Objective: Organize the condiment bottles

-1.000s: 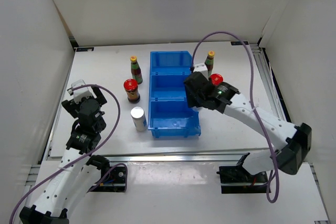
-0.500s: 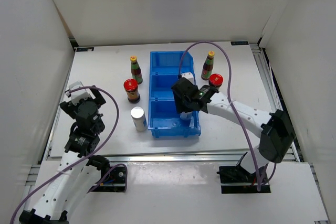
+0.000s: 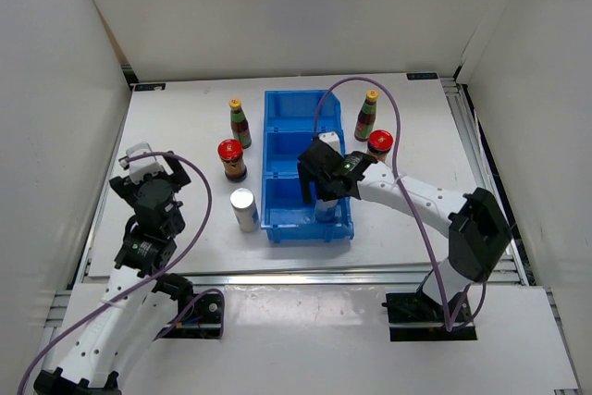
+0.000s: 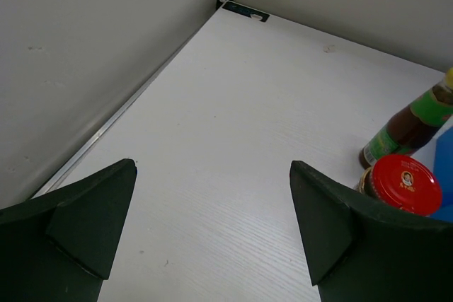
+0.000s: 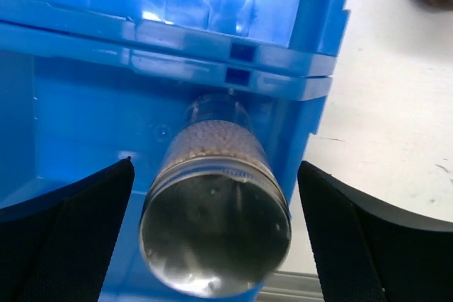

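A white silver-topped cylinder (image 5: 216, 224) stands in the near compartment of the blue bin (image 5: 141, 47), on its right side. My right gripper (image 5: 216, 242) hangs over it, open, with a gap between each finger and the cylinder. From above, the right gripper (image 3: 324, 201) covers most of that cylinder (image 3: 326, 213). Left of the bin (image 3: 269, 136) stand a yellow-capped bottle (image 3: 240, 123), a red-lidded jar (image 3: 231, 160) and a second white cylinder (image 3: 243, 209). To its right are another bottle (image 3: 366, 116) and red-lidded jar (image 3: 378, 143). My left gripper (image 3: 151, 173) is open and empty at the far left.
The left wrist view shows bare table under the left gripper (image 4: 212, 231), the side wall close on its left, and the red-lidded jar (image 4: 400, 183) and bottle (image 4: 410, 122) ahead to its right. The bin's far and middle compartments hold nothing.
My right gripper carried the cylinder leftward from beside the bin into the near compartment, then opened and let it go. The left arm has barely moved.
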`<act>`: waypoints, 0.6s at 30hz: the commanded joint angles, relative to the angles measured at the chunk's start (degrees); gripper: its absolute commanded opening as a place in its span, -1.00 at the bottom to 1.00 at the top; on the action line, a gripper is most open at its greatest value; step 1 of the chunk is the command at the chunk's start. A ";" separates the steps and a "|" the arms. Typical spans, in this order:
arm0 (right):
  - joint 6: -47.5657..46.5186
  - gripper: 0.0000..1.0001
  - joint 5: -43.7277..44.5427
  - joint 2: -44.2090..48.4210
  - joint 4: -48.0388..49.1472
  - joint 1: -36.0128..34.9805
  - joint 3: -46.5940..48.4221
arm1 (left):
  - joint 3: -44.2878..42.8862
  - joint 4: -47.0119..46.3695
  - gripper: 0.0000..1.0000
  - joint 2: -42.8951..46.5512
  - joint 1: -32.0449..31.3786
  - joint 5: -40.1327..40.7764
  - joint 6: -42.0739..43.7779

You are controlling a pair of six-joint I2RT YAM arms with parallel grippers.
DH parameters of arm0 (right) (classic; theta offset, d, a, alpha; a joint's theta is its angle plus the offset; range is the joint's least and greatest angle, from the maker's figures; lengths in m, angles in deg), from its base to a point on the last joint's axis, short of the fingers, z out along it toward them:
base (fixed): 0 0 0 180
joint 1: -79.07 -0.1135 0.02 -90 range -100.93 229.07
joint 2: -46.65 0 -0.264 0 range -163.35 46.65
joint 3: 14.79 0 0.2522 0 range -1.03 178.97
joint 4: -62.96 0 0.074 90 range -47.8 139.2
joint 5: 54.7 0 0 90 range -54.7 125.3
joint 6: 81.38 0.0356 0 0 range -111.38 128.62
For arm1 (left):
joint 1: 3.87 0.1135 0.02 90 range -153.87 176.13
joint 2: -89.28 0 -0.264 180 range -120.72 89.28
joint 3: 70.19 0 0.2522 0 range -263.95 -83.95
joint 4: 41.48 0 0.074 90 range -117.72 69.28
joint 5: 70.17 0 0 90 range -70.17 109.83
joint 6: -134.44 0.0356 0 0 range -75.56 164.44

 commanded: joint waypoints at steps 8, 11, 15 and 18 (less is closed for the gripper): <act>-3.13 1.00 9.34 16.56 -2.53 -0.15 7.36 | -6.26 8.82 0.98 -3.53 -1.65 -20.95 -4.92; -4.79 1.00 10.49 22.10 -1.82 -0.15 5.87 | -10.66 12.34 0.85 -7.49 -1.65 -39.01 -7.56; -5.59 1.00 9.70 25.10 -1.12 -0.15 4.54 | -14.36 14.11 1.00 -13.20 -1.65 -49.51 -9.50; -5.59 1.00 8.55 25.10 -1.12 -0.15 3.05 | -14.89 14.11 1.00 -16.19 -1.65 -55.07 -10.21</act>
